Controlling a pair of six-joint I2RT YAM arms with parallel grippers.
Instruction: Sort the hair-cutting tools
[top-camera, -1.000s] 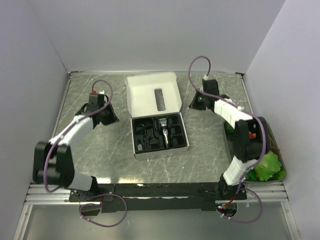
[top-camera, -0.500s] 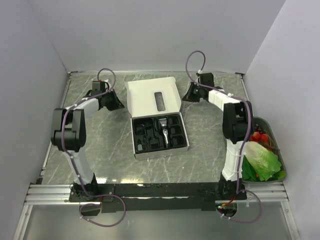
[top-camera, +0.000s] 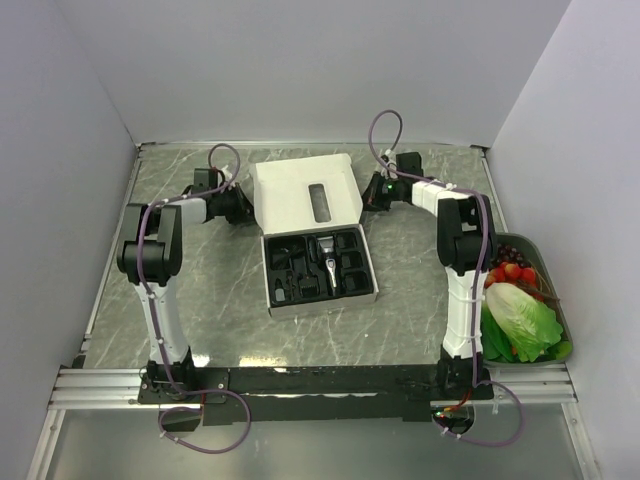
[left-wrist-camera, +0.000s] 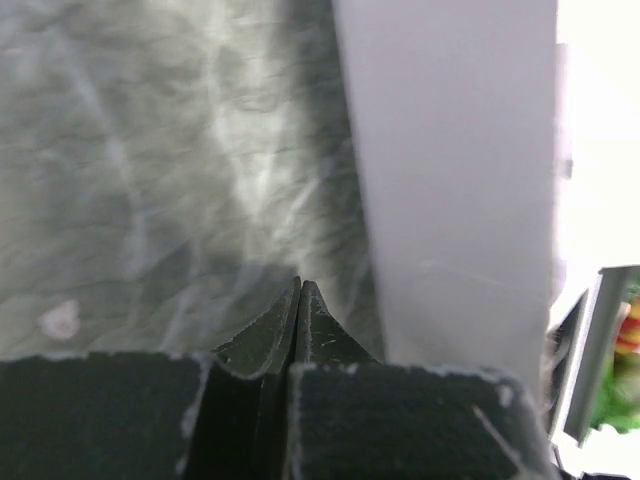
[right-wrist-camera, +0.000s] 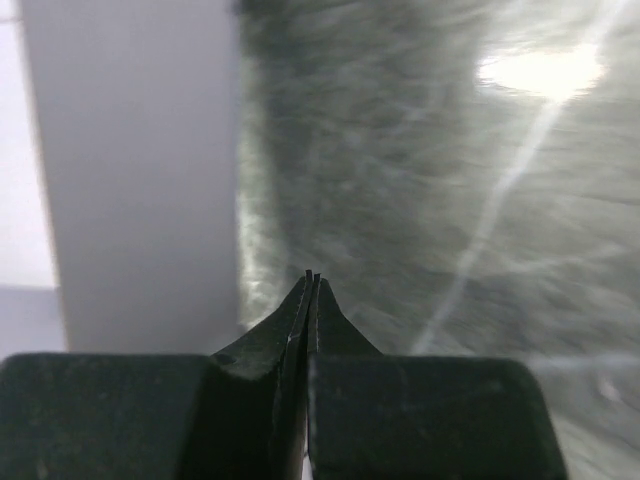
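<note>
Swung inward, left pincer (top-camera: 245, 207) and right pincer (top-camera: 370, 197), both clenched empty, flank the lid (top-camera: 290, 195); clipper (top-camera: 327, 258) lies near-to-far.

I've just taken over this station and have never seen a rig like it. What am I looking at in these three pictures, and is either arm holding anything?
Two robot arms are bolted at the table's near edge. The overhead picture looks down from behind them; the other two come from a camera on each wrist, looking along its fingers. On the grey table stands a white box, its lid open; inside lie the hair clipper and small black attachments. A dish of greens and red items sits at the right edge. The left gripper and right gripper flank the lid, both shut, holding nothing. The white slab in each wrist picture is that lid.
</note>
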